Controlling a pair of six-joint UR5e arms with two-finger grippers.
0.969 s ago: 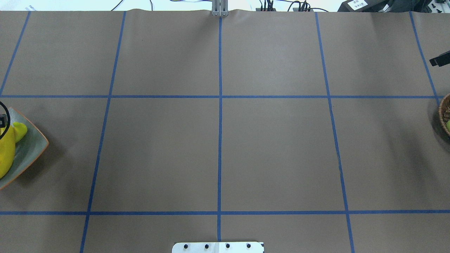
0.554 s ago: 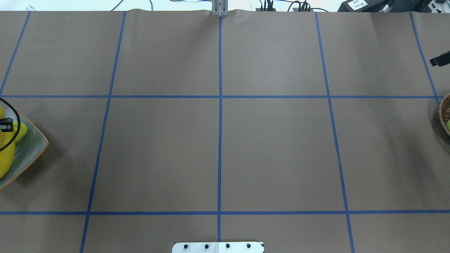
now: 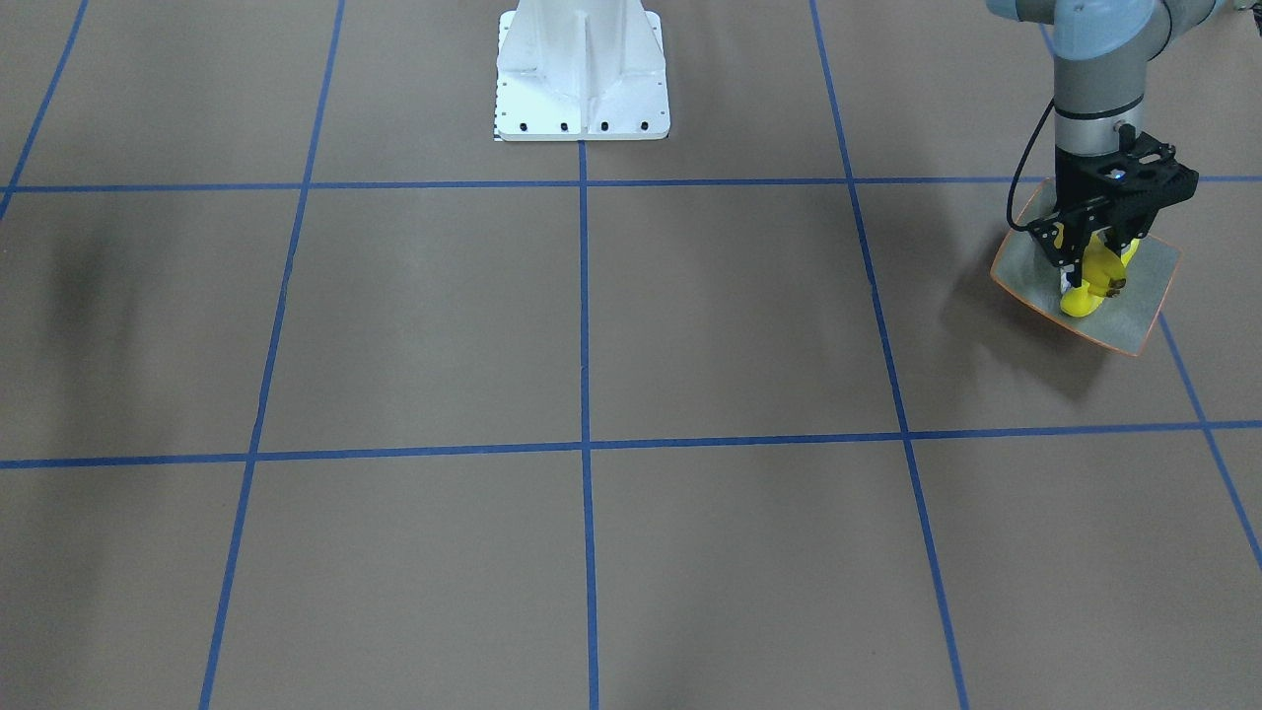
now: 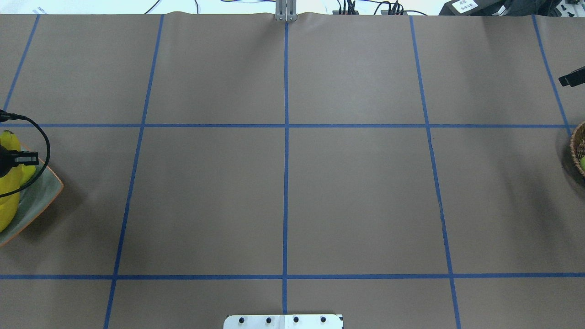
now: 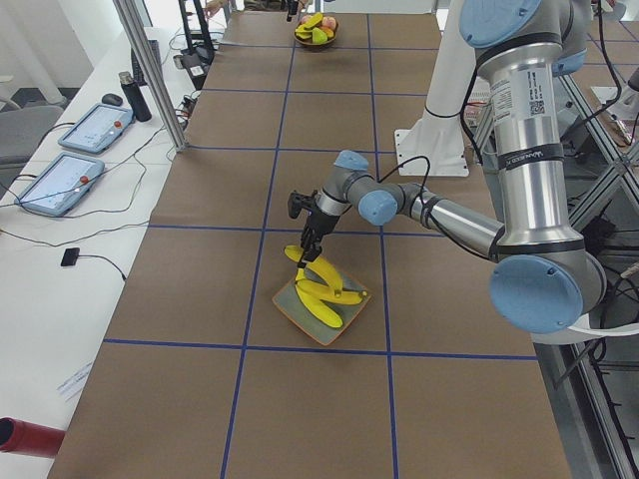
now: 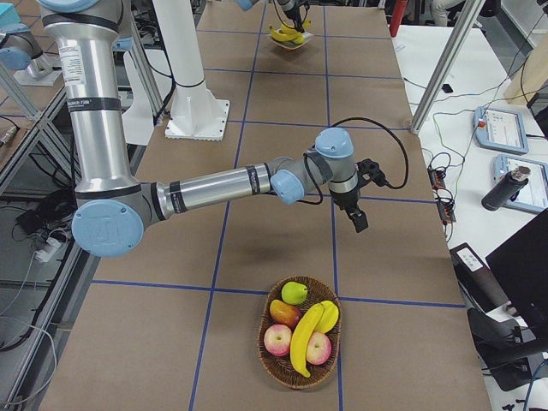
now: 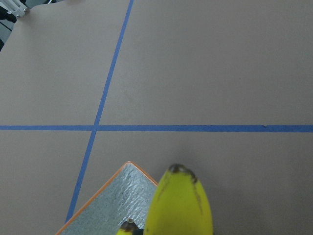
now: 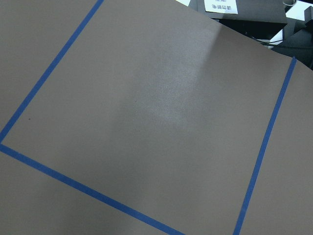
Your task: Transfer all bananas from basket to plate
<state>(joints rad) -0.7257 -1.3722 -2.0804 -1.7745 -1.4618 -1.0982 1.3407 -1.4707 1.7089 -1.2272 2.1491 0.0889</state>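
Now, left tool [image 3: 1089, 262] clamping 1 banana [image 3: 1079, 300] over plate [image 3: 1146, 296], arm label [image 5: 526, 97] illegible.

Yellow bananas [image 3: 1085, 296] on grey orange-rimmed plate [image 3: 1144, 286], another banana [image 6: 301, 342] in basket [image 6: 268, 360]

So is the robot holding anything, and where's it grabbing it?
Yes: the left gripper holds a banana by its upper part, over the plate.
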